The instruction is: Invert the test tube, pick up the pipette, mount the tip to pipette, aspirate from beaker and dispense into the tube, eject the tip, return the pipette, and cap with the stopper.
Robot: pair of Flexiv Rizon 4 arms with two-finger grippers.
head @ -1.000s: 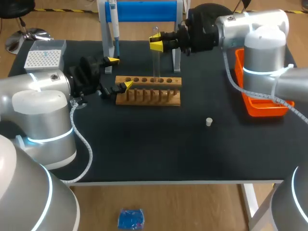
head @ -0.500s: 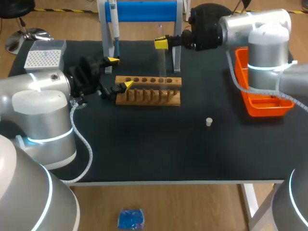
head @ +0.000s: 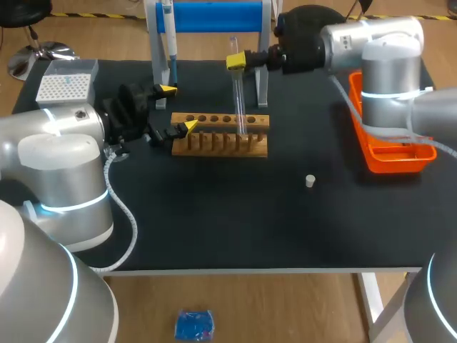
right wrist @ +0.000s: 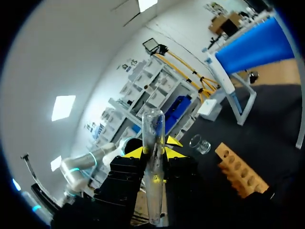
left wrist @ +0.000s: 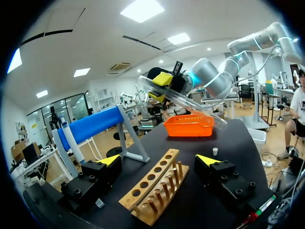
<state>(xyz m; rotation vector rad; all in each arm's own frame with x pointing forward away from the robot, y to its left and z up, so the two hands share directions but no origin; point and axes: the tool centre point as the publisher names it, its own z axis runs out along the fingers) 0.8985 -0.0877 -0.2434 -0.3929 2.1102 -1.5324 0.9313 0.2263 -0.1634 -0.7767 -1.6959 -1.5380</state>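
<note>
A clear glass test tube (head: 238,96) is held at a strong slant, with my right gripper (head: 238,62) shut on its upper part. Its lower end is in the air, well above the wooden rack (head: 214,143). In the right wrist view the test tube (right wrist: 154,167) runs between the fingers of that gripper (right wrist: 155,149). My left gripper (head: 176,108) stands open at the rack's left end, holding nothing. The left wrist view shows the left gripper (left wrist: 159,161) straddling the rack (left wrist: 152,188), with the tube (left wrist: 188,104) slanted above. A white pipette (head: 168,36) hangs on the blue stand (head: 214,16). The small white stopper (head: 310,181) lies on the table.
A tip box (head: 64,86) sits at the back left. An orange tray (head: 389,153) lies at the right, under my right arm. A small glass beaker (right wrist: 200,143) stands beyond the rack (right wrist: 240,169) in the right wrist view.
My right gripper has turned its wrist and shifted slightly right with the tube. The tube is still in the air, clear of the rack. The left arm has not moved.
</note>
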